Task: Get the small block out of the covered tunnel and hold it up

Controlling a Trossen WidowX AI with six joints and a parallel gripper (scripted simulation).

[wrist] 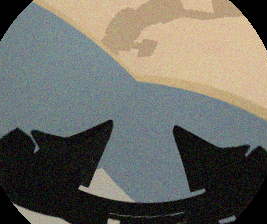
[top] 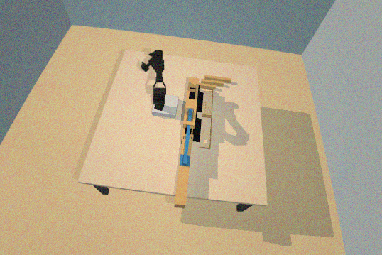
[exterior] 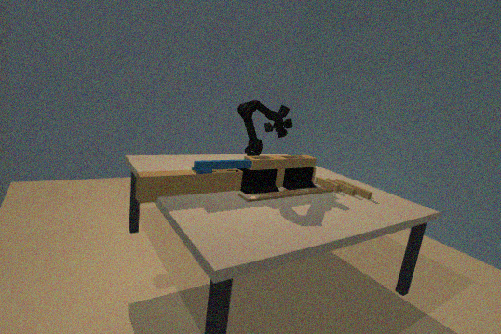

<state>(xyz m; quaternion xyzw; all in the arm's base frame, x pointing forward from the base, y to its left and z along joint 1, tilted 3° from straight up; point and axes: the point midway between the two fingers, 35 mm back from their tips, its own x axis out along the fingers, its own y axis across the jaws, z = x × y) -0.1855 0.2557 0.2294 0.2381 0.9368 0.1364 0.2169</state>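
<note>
The wooden covered tunnel [top: 192, 103] [exterior: 279, 162] stands on the table, with dark openings along one side. A blue bar with a wider block-like end [top: 187, 142] [exterior: 223, 165] sticks out of one tunnel end, above a long wooden beam; it looks like the cage's handle. The cage cannot be made out clearly, and the small block is not visible. My gripper [top: 147, 61] [exterior: 278, 123] [wrist: 144, 125] is open and empty, raised high on the far side of the arm's base, well away from tunnel and handle. Several loose wooden rods [top: 217, 79] [exterior: 360, 190] lie beyond the tunnel's other end.
The long wooden beam [top: 182, 185] [exterior: 163, 185] overhangs the table edge. A low pale wooden frame [top: 211, 129] [exterior: 261, 197] lies along the tunnel's open side. The arm's pale base [top: 172, 103] is beside the tunnel's opposite side. The table [top: 131, 138] [exterior: 261, 233] carries them.
</note>
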